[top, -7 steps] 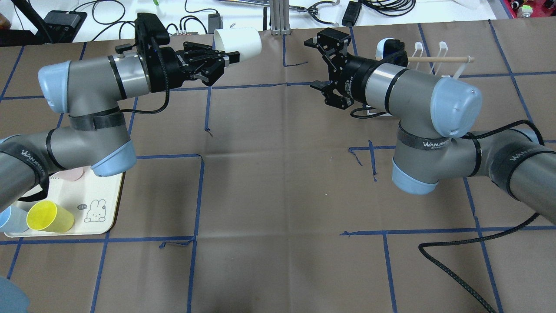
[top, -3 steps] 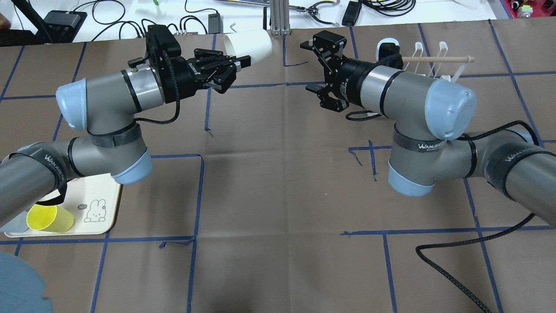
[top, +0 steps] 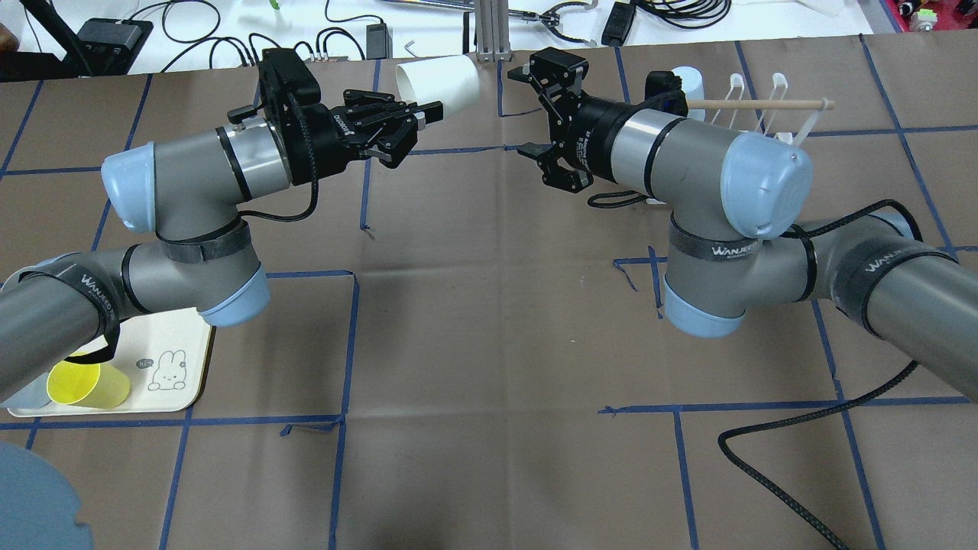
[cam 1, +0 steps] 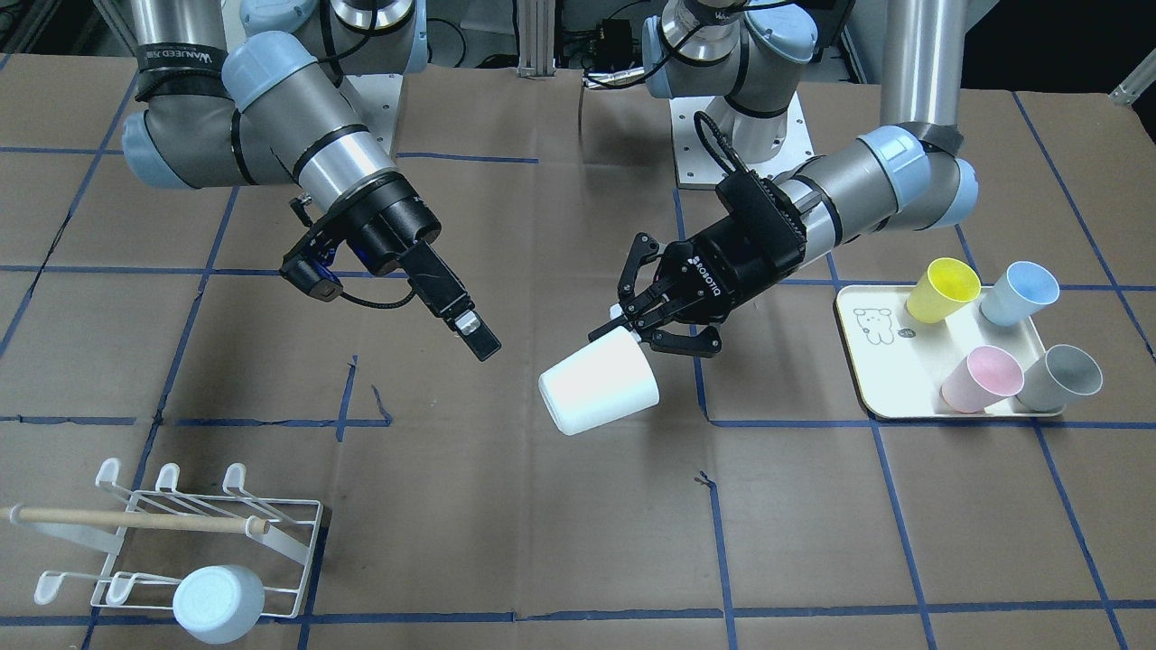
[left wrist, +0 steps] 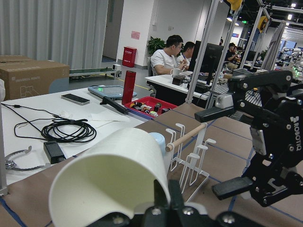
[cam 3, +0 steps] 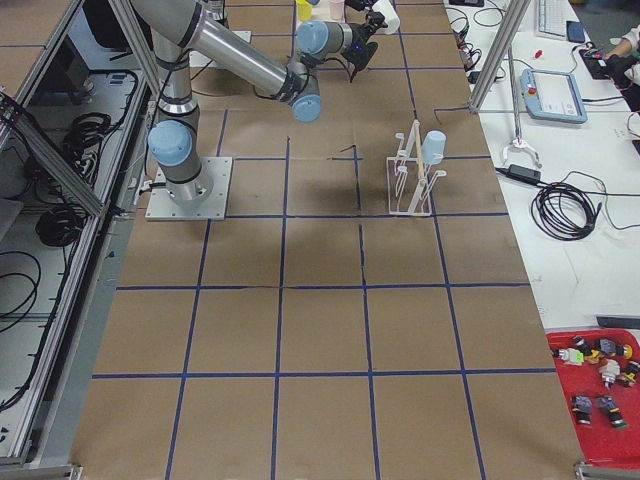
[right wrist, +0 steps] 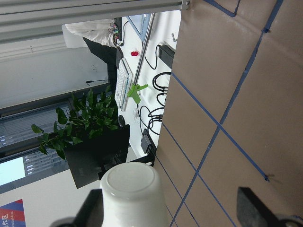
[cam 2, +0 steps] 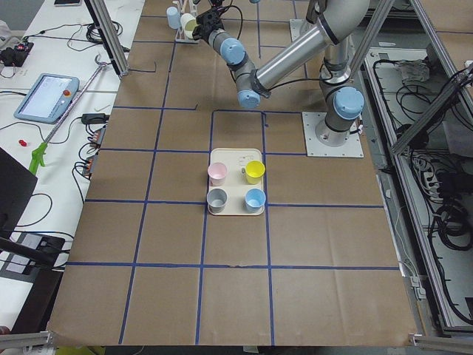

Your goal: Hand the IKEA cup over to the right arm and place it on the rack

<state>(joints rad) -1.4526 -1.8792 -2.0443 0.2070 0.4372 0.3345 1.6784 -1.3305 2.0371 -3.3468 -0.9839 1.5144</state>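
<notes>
The left gripper is pinched on the rim of the white IKEA cup and holds it sideways in the air over mid-table. The cup's base points at the right gripper, whose jaws are spread wide just short of it. I'd hold the left arm still and slide the right jaws squarely round the cup's body. They should close before the left lets go. The rack sits well off. Since a moment ago the right arm has come closer and the gap has shrunk.
</notes>
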